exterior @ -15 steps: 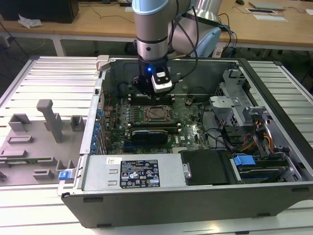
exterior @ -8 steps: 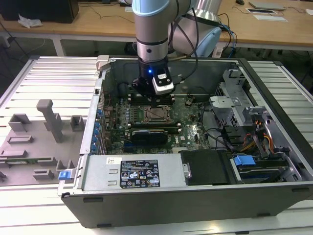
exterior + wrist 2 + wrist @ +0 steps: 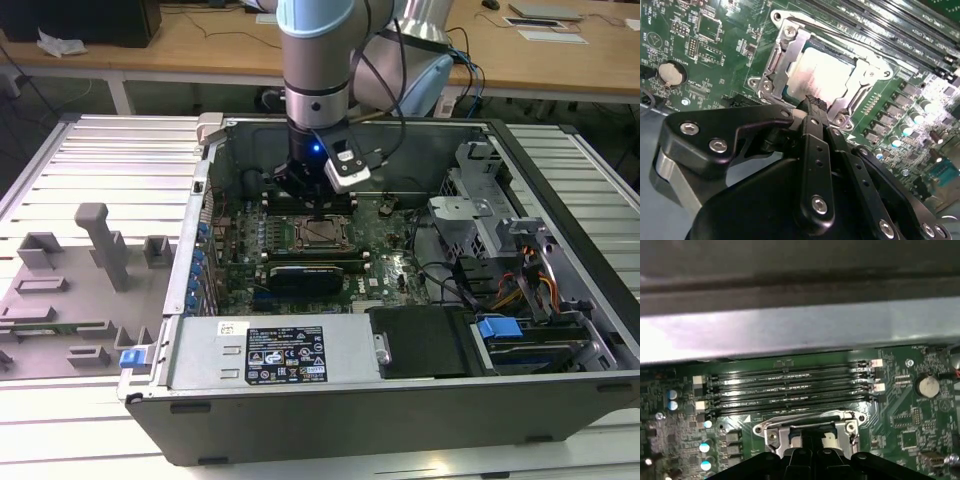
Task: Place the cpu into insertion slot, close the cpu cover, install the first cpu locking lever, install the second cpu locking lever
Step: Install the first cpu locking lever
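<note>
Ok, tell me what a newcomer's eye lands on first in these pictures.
First the arm, reaching down into the open computer case with its gripper just above the motherboard. Next, in the second wrist view, the cpu lies in the insertion slot with the cpu cover framing its silvery top, right beside the gripper's tip.

Robotics lab: slatted workbench (image 3: 80,150) (wooden desks (image 3: 180,45) behind).
</note>
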Controlling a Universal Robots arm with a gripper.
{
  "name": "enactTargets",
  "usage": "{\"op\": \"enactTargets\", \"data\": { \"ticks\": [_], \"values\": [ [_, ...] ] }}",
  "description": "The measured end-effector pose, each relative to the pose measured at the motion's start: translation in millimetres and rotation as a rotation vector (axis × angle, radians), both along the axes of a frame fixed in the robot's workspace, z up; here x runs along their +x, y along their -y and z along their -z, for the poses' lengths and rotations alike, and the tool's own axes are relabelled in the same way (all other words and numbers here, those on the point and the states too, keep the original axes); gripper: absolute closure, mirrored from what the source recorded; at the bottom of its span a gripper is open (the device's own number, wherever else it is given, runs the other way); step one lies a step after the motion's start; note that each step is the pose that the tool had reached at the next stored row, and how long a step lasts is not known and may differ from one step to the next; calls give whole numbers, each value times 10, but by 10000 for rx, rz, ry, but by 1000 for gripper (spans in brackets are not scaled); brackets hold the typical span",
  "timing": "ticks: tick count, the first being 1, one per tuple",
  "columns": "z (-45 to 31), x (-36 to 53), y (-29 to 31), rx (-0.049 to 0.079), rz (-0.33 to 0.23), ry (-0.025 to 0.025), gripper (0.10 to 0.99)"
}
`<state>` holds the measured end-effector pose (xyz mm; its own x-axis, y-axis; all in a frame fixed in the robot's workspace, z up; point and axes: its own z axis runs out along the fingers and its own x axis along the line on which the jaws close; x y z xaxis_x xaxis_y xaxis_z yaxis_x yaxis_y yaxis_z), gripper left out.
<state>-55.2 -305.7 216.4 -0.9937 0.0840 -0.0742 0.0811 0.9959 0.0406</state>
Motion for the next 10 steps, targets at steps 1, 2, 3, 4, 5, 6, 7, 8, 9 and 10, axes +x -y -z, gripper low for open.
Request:
{"op": "enactTargets", "data": {
  "ticks": [1, 2, 3, 4, 5, 6, 7, 8, 9, 10],
  "values": [
    [0, 4, 12, -15, -45, -20, 980],
    [0, 5, 22, -26, -72, -30, 980],
    [0, 5, 32, -36, -95, -37, 980],
    [0, 5, 44, -47, -117, -42, 980],
    [1, 5, 56, -57, -139, -46, 980],
    [1, 5, 68, -67, -159, -50, 980],
    [1, 5, 83, -81, -185, -55, 980],
    [1, 5, 97, -93, -209, -60, 980],
    [1, 5, 110, -104, -234, -65, 980],
    [1, 5, 122, -115, -257, -71, 980]
  ]
}}
